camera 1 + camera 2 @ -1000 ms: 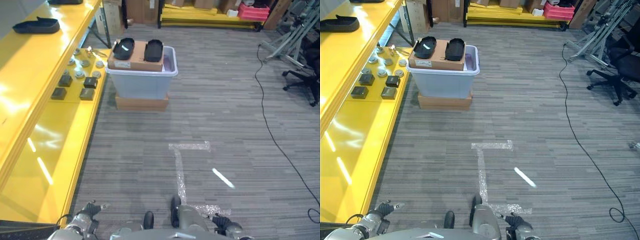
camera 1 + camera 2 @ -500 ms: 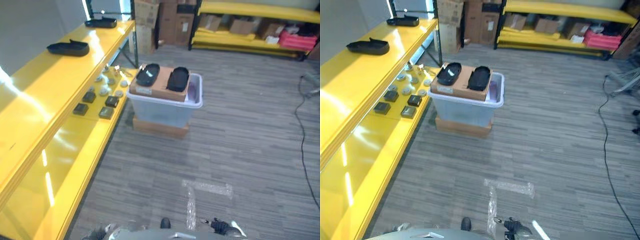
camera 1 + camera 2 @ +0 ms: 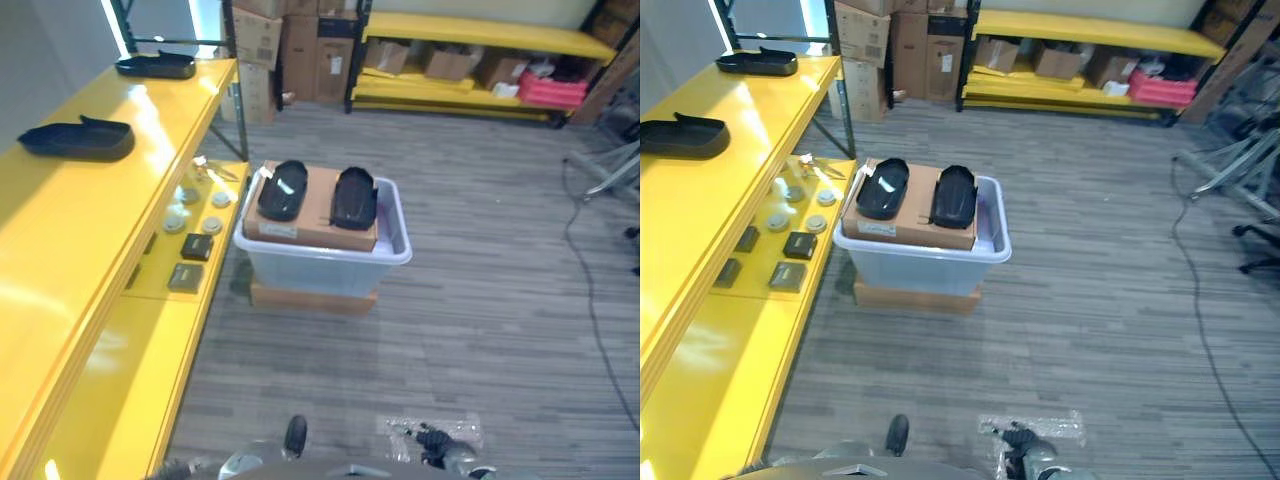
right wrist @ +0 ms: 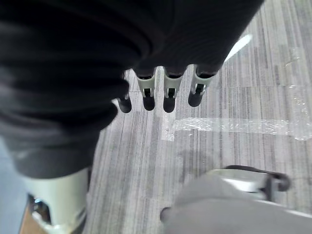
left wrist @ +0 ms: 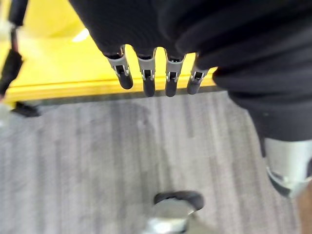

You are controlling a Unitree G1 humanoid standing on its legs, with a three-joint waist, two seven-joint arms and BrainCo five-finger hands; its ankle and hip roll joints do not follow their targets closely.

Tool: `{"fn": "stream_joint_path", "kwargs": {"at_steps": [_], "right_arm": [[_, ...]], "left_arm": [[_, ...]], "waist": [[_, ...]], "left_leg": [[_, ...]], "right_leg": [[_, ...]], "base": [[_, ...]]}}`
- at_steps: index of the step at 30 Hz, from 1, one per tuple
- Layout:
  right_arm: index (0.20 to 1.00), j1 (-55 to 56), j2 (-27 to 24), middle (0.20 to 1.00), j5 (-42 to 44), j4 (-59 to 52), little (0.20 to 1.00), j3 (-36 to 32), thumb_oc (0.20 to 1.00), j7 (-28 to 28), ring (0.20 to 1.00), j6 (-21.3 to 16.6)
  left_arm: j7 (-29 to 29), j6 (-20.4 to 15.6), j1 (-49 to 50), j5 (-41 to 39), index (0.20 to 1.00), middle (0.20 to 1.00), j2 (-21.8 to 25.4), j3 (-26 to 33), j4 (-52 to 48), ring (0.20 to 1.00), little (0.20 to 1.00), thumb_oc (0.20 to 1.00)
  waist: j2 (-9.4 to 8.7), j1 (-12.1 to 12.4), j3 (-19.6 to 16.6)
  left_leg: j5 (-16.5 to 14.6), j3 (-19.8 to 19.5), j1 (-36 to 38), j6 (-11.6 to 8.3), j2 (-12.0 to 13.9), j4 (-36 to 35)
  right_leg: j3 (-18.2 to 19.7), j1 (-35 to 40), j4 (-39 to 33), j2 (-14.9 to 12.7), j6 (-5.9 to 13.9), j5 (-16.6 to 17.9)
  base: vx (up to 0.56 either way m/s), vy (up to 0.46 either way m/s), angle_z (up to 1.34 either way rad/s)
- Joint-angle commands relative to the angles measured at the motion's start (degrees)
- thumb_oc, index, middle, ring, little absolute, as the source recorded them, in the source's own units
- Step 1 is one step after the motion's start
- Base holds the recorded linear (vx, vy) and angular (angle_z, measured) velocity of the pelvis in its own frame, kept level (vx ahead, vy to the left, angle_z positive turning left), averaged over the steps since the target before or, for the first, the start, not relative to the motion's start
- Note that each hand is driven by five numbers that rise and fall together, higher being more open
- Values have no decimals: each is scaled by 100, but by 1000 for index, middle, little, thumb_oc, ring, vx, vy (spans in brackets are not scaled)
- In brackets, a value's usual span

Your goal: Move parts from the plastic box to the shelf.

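The pale plastic box (image 3: 325,255) stands on the floor ahead, beside the long yellow shelf (image 3: 70,250) on my left. A cardboard box (image 3: 310,210) lies over most of its top and carries two black moulded parts (image 3: 283,190) (image 3: 354,197). More black parts (image 3: 75,140) (image 3: 155,65) lie on the shelf's top board. Small dark and round pieces (image 3: 190,260) sit on its lower board. My left hand (image 5: 146,80) hangs low beside the shelf, fingers relaxed and empty. My right hand (image 4: 168,92) hangs over the floor, also empty, and shows at the bottom edge (image 3: 437,443).
A flat cardboard carton (image 3: 312,298) lies under the plastic box. Stacked cartons (image 3: 290,45) and a yellow rack (image 3: 480,60) with boxes line the back. A cable (image 3: 590,300) runs along the floor at right, near chair legs (image 3: 1260,260). Clear tape (image 3: 430,430) marks the carpet.
The whole picture has shifted: the camera has come closer to the plastic box, which now sits nearer the middle. Both hands still hang low and empty.
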Motion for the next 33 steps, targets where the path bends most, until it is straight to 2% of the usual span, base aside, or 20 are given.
{"fn": "stream_joint_path", "kwargs": {"at_steps": [1, 3, 4, 5, 6, 10, 11, 12, 13, 14, 15, 16, 18, 24, 26, 28, 33], "right_arm": [[1000, -98, -387, 1000, -162, -135, 1000, -109, 1000, -69, 1000, 0], [1000, -74, -395, 1000, -203, -115, 1000, -131, 1000, -79, 1000, 16], [1000, -73, -396, 1000, -204, -115, 1000, -131, 1000, -80, 1000, 16], [1000, -63, -409, 1000, -210, -58, 1000, -160, 1000, -117, 1000, 32], [1000, -41, -420, 1000, -233, -28, 1000, -177, 1000, -135, 1000, 50], [1000, 4, -439, 1000, -284, 67, 1000, -178, 1000, -95, 1000, 73], [1000, 63, -469, 1000, -321, 130, 1000, -135, 1000, -78, 1000, 59], [1000, 69, -573, 1000, -238, 137, 1000, -166, 1000, -104, 1000, 36], [1000, 37, -671, 1000, -188, 140, 1000, -183, 1000, -121, 1000, 28], [1000, 2, -721, 1000, -168, 149, 1000, -190, 1000, -136, 1000, 27], [1000, -40, -791, 1000, -188, 174, 1000, -201, 1000, -134, 1000, 34], [1000, -48, -856, 1000, -193, 189, 1000, -241, 1000, -150, 1000, 36], [1000, -17, -984, 1000, -179, 191, 1000, -315, 1000, -133, 1000, 23], [1000, -159, -1077, 1000, 8, -194, 1000, -565, 1000, -296, 1000, -124], [1000, -91, -1103, 1000, -182, -871, 1000, -637, 1000, -607, 1000, -299], [1000, 189, -1248, 1000, -536, -2082, 1000, -894, 1000, -1057, 1000, -432], [1000, 410, -1376, 1000, -870, -3126, 1000, -1235, 1000, -1477, 1000, -516]], "left_arm": [[173, -56, -199, -149, 1000, 1000, -80, 98, -90, 1000, 1000, 1000], [199, -97, -312, -204, 1000, 1000, -69, 73, -126, 1000, 1000, 1000], [199, -98, -311, -205, 1000, 1000, -70, 72, -125, 1000, 1000, 1000], [221, -122, -381, -233, 1000, 1000, -78, 48, -153, 1000, 1000, 1000], [223, -134, -413, -229, 1000, 1000, -84, 30, -164, 1000, 1000, 1000], [161, -157, -353, -116, 1000, 1000, -140, -63, -130, 1000, 1000, 1000], [165, -130, -284, 44, 1000, 1000, -155, -141, -46, 1000, 1000, 1000], [153, -118, -277, -41, 1000, 1000, -149, -90, -58, 1000, 1000, 1000], [158, -132, -314, -72, 1000, 1000, -157, -121, -126, 1000, 1000, 1000], [165, -139, -346, -93, 1000, 1000, -175, -154, -165, 1000, 1000, 1000], [178, -147, -362, -115, 1000, 1000, -176, -157, -166, 1000, 1000, 1000], [175, -134, -356, -114, 1000, 1000, -199, -161, -158, 1000, 1000, 1000], [153, -123, -236, 56, 1000, 1000, -233, -235, -99, 1000, 1000, 1000], [117, -139, -79, 184, 1000, 1000, -184, -155, 67, 1000, 1000, 1000], [260, -198, -13, 59, 1000, 1000, -94, 48, -18, 1000, 1000, 1000], [365, -260, 135, -73, 1000, 1000, -118, 229, -252, 1000, 1000, 1000], [497, -305, 187, 28, 1000, 1000, -148, 214, -345, 1000, 1000, 1000]], "waist": [[209, 107, 322], [184, 21, 314], [195, 22, 325], [171, -74, 329], [162, -115, 332], [46, -150, 278], [12, -193, 177], [-11, -184, 218], [-50, -160, 341], [-70, -151, 417], [-106, -149, 446], [-113, -174, 413], [23, -46, 307], [65, -134, 79], [96, -162, 85], [139, -211, 105], [175, -266, 106]], "left_leg": [[-1053, -200, 131, -62, 518, 741], [-1200, -223, 281, -147, 617, 640], [-1212, -225, 304, -150, 631, 636], [-1330, -305, 458, -210, 694, 571], [-1405, -322, 558, -252, 761, 539], [-1558, -300, 704, -366, 898, 548], [-1583, -367, 697, -479, 1079, 726], [-1340, -460, 455, -595, 1090, 1422], [-1131, -576, 115, -611, 980, 1997], [-1081, -692, -173, -603, 840, 2308], [-1089, -648, -304, -598, 837, 2272], [-1155, -377, -390, -603, 979, 1826], [-972, -71, -337, -642, 1124, 886], [-984, 224, 40, -546, 1103, 370], [-1004, 353, 150, -513, 1096, 279], [-1005, 404, 285, -461, 1104, 115], [-972, 466, 408, -444, 1148, -89]], "right_leg": [[-480, 375, -2423, -334, -4, 1375], [-519, 274, -3336, -599, 2, 1613], [-526, 308, -3365, -583, -2, 1622], [-304, 52, -3843, -699, 94, 1934], [-236, -26, -4052, -737, 150, 2056], [-251, 114, -4185, -690, 179, 2116], [-208, 196, -4114, -559, 71, 1993], [-306, 347, -4012, -485, -67, 1832], [-303, 425, -3983, -494, -136, 1817], [-308, 465, -3996, -503, -161, 1798], [-326, 520, -4026, -517, -174, 1751], [-439, 601, -4110, -567, -148, 1693], [-636, 810, -4209, -506, -54, 1626], [-466, 924, -4414, -600, 57, 1733], [-381, 919, -4435, -640, 108, 1750], [-269, 901, -4474, -648, 155, 1763], [-237, 898, -4523, -647, 192, 1764]], "base": [[336, -46, 23], [222, -114, 14], [271, -141, -20], [274, -151, -27], [346, -208, -23], [228, -210, 21], [263, -290, 61], [266, -356, 59], [93, -220, 58], [17, -123, 71], [67, -68, 47], [142, -48, 12], [215, 12, 24], [165, 93, -18], [87, 100, -27], [72, 86, -43], [50, 40, -9]]}}
